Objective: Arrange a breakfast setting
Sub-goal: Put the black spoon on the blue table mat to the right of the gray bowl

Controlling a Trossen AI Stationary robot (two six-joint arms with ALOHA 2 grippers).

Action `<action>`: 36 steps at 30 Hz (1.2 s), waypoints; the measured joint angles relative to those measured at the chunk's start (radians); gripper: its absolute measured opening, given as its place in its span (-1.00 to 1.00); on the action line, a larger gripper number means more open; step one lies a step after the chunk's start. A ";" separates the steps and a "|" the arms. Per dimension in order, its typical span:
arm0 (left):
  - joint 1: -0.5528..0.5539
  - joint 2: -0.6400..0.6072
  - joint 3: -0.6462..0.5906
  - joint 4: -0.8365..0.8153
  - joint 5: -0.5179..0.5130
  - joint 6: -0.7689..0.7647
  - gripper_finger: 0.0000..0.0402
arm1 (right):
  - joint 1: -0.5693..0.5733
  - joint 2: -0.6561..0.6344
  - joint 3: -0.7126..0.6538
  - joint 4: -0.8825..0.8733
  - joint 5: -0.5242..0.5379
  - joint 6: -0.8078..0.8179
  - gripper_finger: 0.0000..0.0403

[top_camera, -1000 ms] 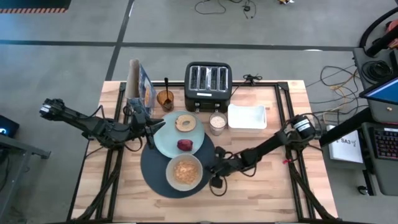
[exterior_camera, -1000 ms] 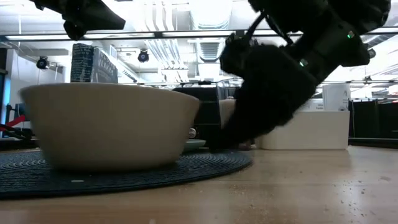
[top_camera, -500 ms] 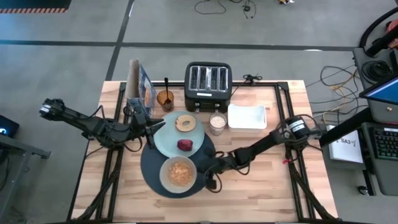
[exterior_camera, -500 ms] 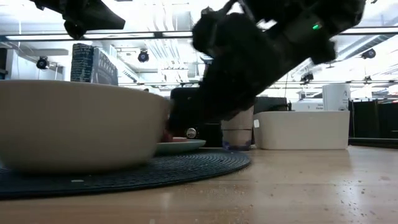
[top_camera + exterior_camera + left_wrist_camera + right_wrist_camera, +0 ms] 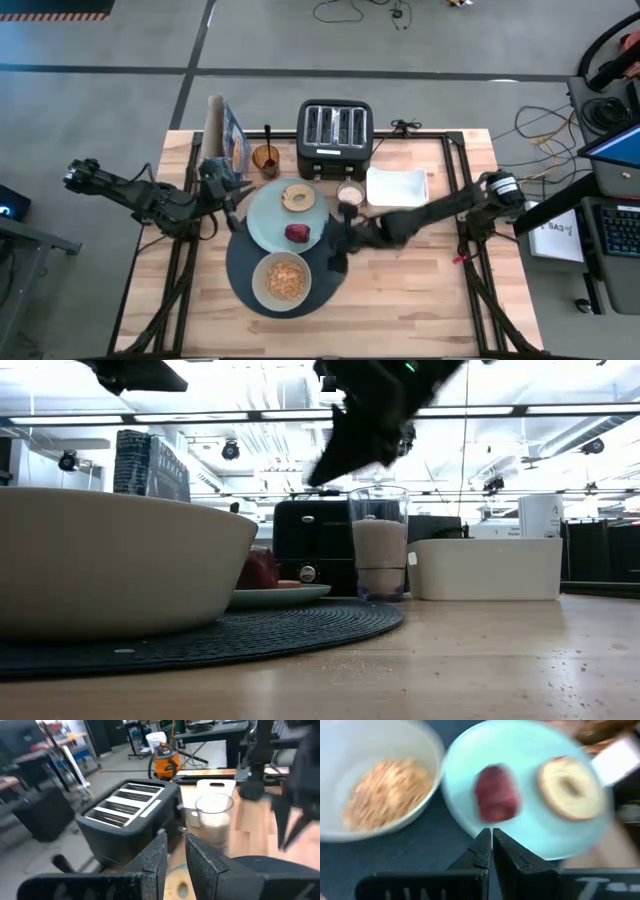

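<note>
Placemat [image 5: 240,272] sits mid-worktop [image 5: 420,300] in the high view, carrying bowl [image 5: 284,281] in front and plate [image 5: 262,225] behind, so the setting reads as one cluster; bagel [image 5: 298,197] and fruit [image 5: 297,233] lie on the plate. Right end effector [image 5: 336,252] hovers beside the plate, clenched, empty. Left end effector [image 5: 226,194] waits at the plate's left edge.

Low view: glass [image 5: 378,542] stands right of the plate, off the mat.

Left wrist view: fingers [image 5: 156,865] nearly closed, holding nothing.

Right wrist view: closed tips beside the fruit.
</note>
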 joint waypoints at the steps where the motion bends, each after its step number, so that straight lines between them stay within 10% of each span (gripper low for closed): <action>1: 0.000 -0.011 -0.005 0.000 -0.006 0.021 -0.74 | -0.020 -0.009 0.037 -0.048 0.001 0.005 -0.96; 29: -0.002 -0.616 -0.211 -0.013 0.014 0.118 -0.74 | -0.584 0.561 1.112 -0.187 -0.313 -0.295 -0.95; 36: -0.002 -0.677 -0.219 -0.029 0.018 0.096 -0.74 | -0.607 0.604 1.127 -0.143 -0.392 -0.273 -0.74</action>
